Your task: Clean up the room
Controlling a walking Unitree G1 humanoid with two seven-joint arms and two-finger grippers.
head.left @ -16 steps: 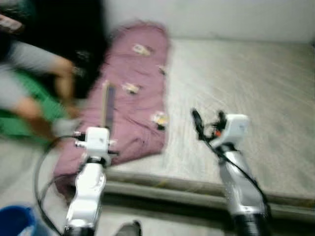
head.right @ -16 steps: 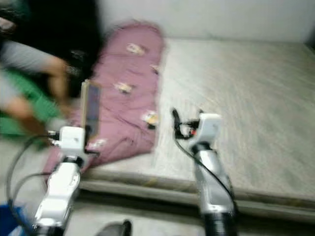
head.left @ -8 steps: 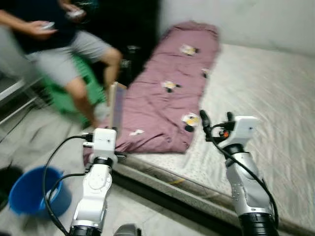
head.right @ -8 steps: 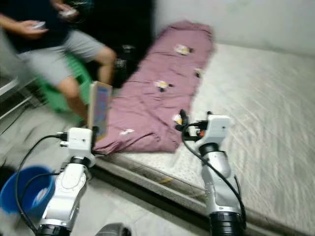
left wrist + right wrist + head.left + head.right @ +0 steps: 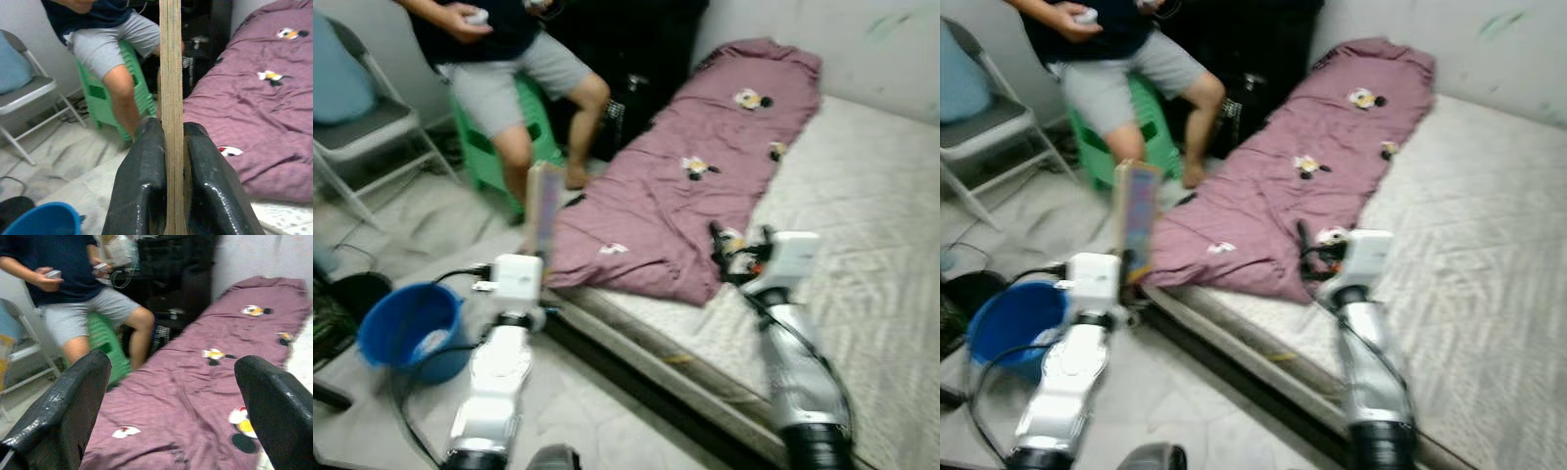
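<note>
While the left gripper (image 5: 171, 196) stands raised over the floor w/ its jaws clamped tight on a thin flat board (image 5: 544, 208), the board sticks upright, edge-on in the wrist view. Right gripper (image 5: 176, 396) hovers over the mattress (image 5: 862, 196) edge, fingers spread wide, nothing btwn them. A purple blanket (image 5: 705, 176) w/ cartoon prints lies along the mattress's left side. A blue bucket (image 5: 406, 328) sits on the floor just left of the left arm. A person (image 5: 509, 69) sits on a green stool (image 5: 1151, 127), grey folding chair (image 5: 362, 127) further left.
</note>
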